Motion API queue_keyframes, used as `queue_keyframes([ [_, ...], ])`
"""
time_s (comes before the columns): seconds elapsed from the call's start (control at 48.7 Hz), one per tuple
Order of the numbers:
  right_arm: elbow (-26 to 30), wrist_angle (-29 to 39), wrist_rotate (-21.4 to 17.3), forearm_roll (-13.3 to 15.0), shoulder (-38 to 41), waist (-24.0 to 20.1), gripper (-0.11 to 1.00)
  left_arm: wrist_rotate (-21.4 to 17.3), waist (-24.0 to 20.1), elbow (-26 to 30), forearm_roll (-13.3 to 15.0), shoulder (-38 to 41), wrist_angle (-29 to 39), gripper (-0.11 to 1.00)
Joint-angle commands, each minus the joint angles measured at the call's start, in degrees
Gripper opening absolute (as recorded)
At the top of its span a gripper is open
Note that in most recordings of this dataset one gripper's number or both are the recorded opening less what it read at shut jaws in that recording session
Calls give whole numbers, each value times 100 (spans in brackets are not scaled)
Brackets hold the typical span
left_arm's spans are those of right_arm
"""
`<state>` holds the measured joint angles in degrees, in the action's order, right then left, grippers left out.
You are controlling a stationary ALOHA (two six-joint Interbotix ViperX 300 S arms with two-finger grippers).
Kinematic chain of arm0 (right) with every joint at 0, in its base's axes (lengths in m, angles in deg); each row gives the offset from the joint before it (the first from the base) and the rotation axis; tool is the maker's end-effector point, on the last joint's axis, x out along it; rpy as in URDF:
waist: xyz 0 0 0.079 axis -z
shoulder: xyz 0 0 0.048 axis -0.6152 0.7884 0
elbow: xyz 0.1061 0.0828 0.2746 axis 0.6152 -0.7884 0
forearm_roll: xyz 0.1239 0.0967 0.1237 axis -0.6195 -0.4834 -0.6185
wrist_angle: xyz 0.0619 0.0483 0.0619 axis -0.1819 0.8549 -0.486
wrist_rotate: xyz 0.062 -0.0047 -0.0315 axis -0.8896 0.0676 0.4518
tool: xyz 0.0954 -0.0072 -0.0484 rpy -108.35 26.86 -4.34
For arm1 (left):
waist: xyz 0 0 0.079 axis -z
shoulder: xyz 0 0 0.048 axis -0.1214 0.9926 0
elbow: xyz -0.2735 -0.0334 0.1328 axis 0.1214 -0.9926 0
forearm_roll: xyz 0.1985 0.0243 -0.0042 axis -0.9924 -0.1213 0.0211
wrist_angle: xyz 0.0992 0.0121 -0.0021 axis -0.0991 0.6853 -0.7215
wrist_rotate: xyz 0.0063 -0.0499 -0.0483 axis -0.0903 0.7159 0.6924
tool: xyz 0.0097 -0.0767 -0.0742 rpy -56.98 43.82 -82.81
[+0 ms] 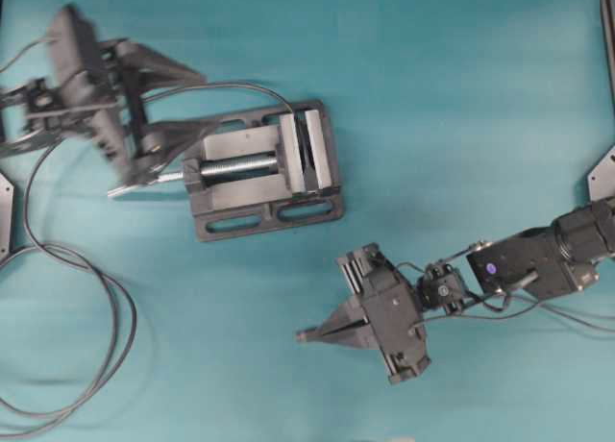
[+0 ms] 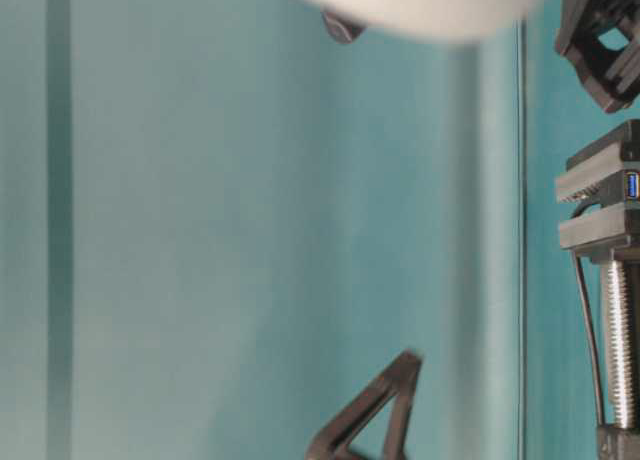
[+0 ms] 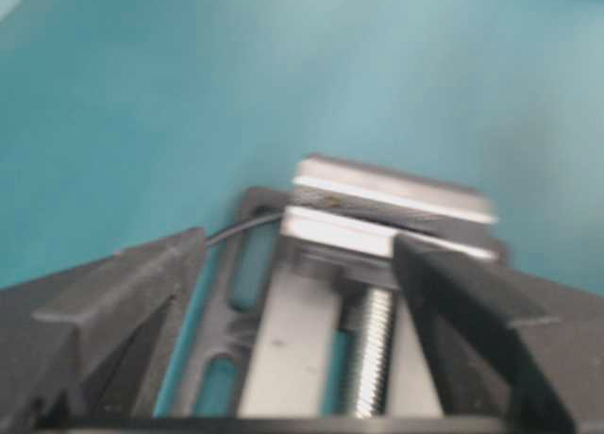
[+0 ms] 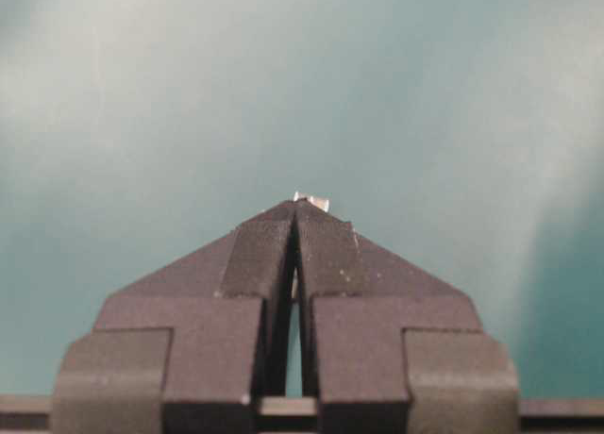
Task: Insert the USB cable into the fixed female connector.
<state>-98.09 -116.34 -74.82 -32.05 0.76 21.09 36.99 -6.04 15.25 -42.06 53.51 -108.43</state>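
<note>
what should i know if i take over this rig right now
Left tool: open, empty, at the screw end of the vise.
Right tool: shut on a silver bit at its tip, apart from the vise. It may be the USB plug, but no cable shows trailing from it, so I cannot tell.
Connector: clamped in the vise, blue port showing and empty.
Done: nothing inserted yet.
Left: confirm the plug, line it up, push it in.

Plain teal table surface (image 1: 461,96) fills every view, evenly lit with soft glare patches; blurred white shape (image 2: 420,5) at table-level top edge.
</note>
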Motion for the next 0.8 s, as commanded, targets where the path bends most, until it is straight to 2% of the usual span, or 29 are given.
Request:
queue_keyframes([
  [0.0,132,-18,-44,0,-105,9,3,53,18,-281,-18,-475,-97,100],
  [0.082,149,9,-97,-9,-97,0,11,53,44,-694,-18,-870,-167,96],
  [0.267,202,413,-220,0,-105,-9,49,62,88,-1688,-18,-2215,-176,96],
  [0.349,264,765,-237,-9,-97,-18,60,79,158,-2004,-18,-2944,-26,96],
  [0.452,343,1143,-264,-35,-70,-35,58,79,176,-2232,-18,-3814,466,96],
  [0.555,413,1336,-299,-193,-62,-88,56,88,176,-2259,-9,-4509,1468,96],
  [0.637,431,1345,-299,-422,-62,-123,56,97,176,-2206,-9,-4720,2145,96],
  [0.698,439,1354,-290,-703,-62,-167,55,97,176,-2136,-9,-4729,2514,96],
  [0.781,439,1362,-281,-923,-44,-202,55,70,176,-2101,-18,-4676,2602,96],
])
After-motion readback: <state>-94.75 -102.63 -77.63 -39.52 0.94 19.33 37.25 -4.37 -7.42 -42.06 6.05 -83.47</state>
